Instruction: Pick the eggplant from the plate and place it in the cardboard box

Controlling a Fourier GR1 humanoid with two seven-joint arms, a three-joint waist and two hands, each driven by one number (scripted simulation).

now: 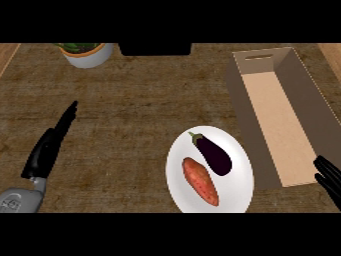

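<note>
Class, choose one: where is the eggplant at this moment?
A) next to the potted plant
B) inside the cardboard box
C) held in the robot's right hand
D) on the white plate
D: the eggplant lies on the white plate beside an orange vegetable, outside the cardboard box.

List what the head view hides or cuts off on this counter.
Head view, black right hand: palm and forearm lie past the right edge.
Round white plate: lower rim cut by the bottom edge.
White pot with green plant: top cut by the upper edge.
Black block beside it: mostly cut off there too, unidentifiable.
</note>
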